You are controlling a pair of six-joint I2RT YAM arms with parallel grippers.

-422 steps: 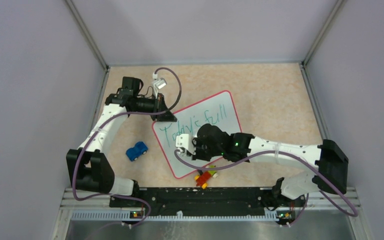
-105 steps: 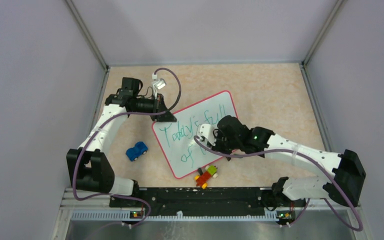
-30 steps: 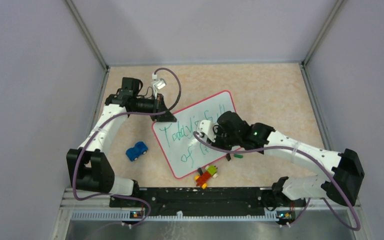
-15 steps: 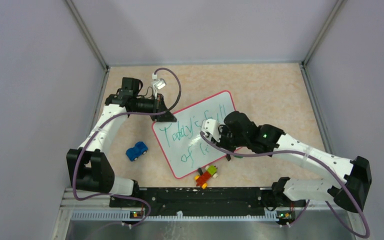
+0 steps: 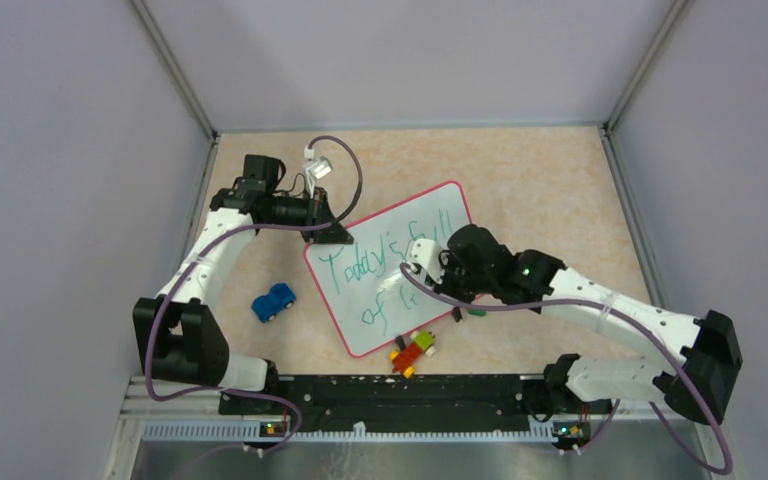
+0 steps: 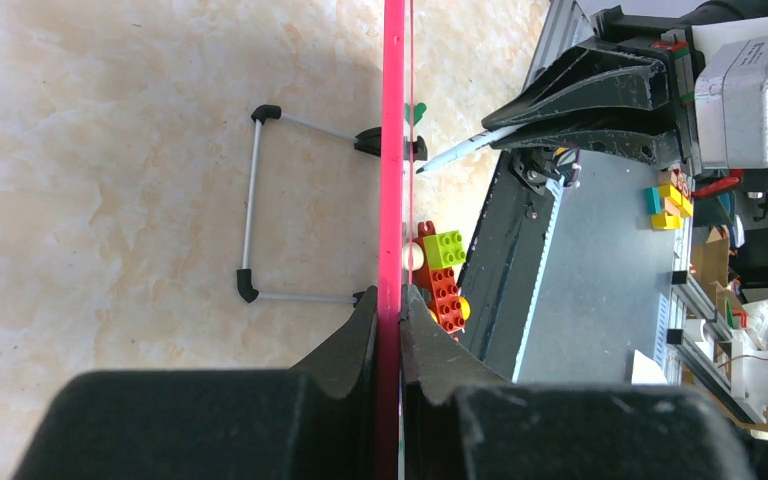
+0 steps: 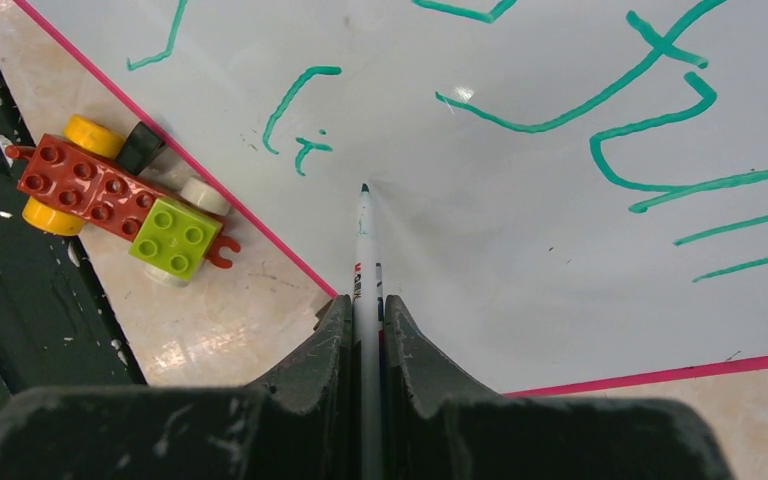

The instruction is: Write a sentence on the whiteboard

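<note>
Whiteboard [image 5: 352, 318] with its pink rim sits near the middle of the beige tabletop [image 5: 540, 190], turned at an angle. The left wrist view shows it edge-on, with a wire stand [image 6: 250, 210] at its back. The sentence [image 5: 370, 265] runs across it in green-teal marker. The upper line reads "Today's full", and the lower line so far reads "of li". The left gripper [image 6: 390, 300] is clamped on the rim at the whiteboard's far left corner, one finger on each face of the board. The right gripper [image 7: 365, 310] reaches over the whiteboard's near right part and is closed tight on a marker [image 7: 364, 240]. The marker's shaft runs out between the two fingers, and its dark tip lies at the board face just right of the lower line's last strokes. Whether the tip actually touches the surface cannot be told. A blue toy car [image 5: 274, 301] stands on the table to the left of the whiteboard, apart from it. A brick vehicle [image 7: 125, 205], red with a lime block and yellow and white wheels, lies just beside the whiteboard's near edge, below the lower line of writing.
</note>
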